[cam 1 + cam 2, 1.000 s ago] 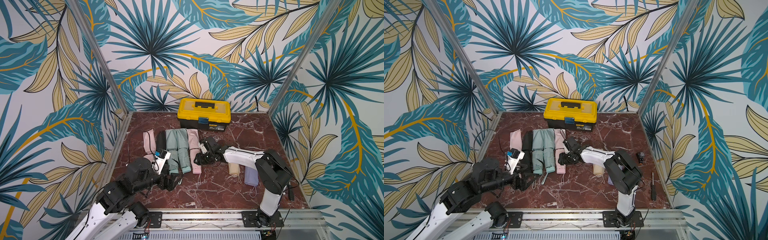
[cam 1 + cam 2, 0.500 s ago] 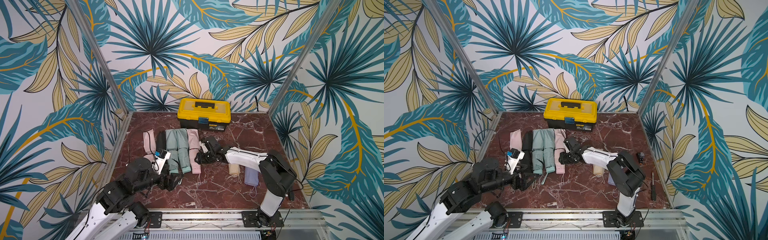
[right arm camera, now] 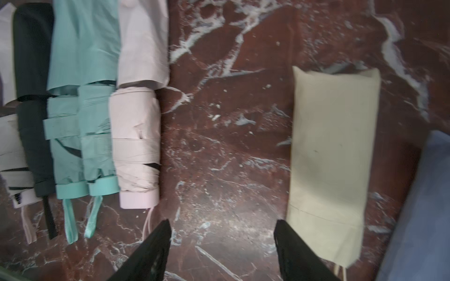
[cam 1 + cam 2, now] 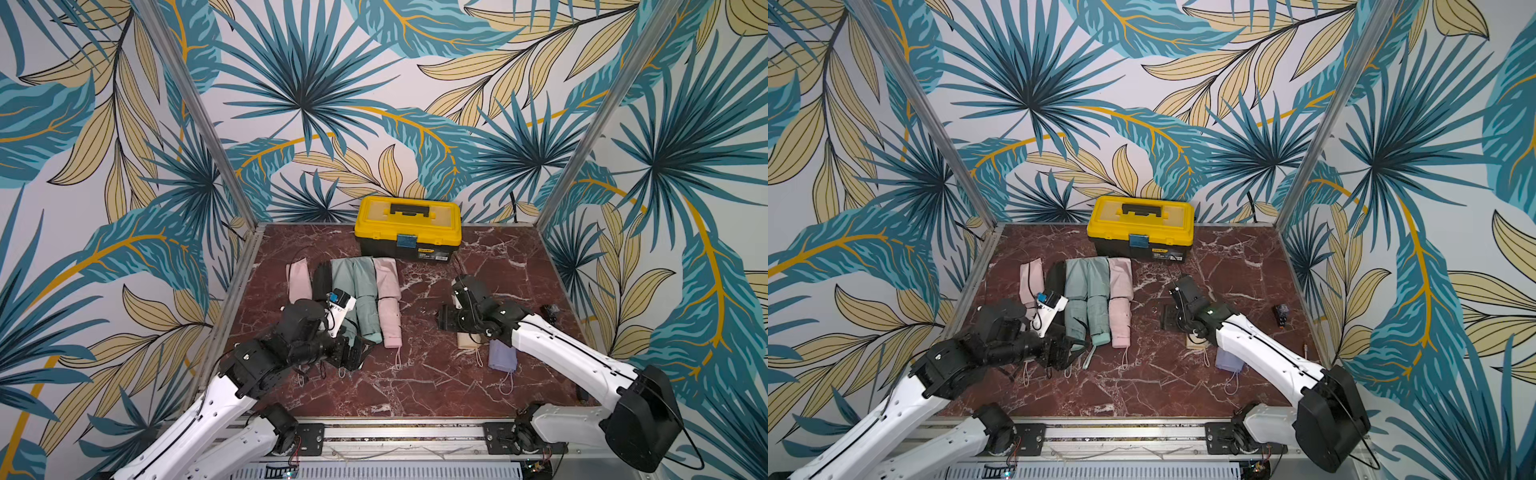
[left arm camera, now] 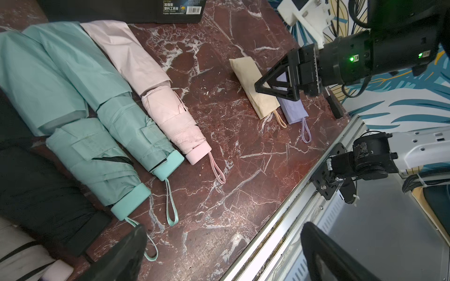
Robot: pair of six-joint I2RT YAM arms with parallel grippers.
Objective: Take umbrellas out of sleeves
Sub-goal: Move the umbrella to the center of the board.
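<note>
Hovering over bare marble (image 3: 219, 146) just beside the beige sleeve (image 3: 333, 158), the right gripper (image 3: 221, 222) has its jaws apart and holds nothing. The lilac sleeve (image 3: 418, 206) lies alongside; both look filled.

Judgement: the fabric is thin, limp and probably slippery, the contents light but firm. Pinch the closed fabric end and restrain the wrist loop (image 5: 280, 119) end.

The left gripper (image 5: 222, 230) is wide open and empty by the mint umbrellas (image 5: 136, 136).

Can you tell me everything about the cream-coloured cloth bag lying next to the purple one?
The cream rectangular cloth sleeve looks soft and plump, so its umbrella seems still inside. A stitched seam crosses it near one end, where a thin matching loop pokes out. It lies flat on the dark red marble tabletop, right beside the lilac cloth sleeve; whether they touch is unclear. The right gripper hovers open next to it, not holding it.
</note>
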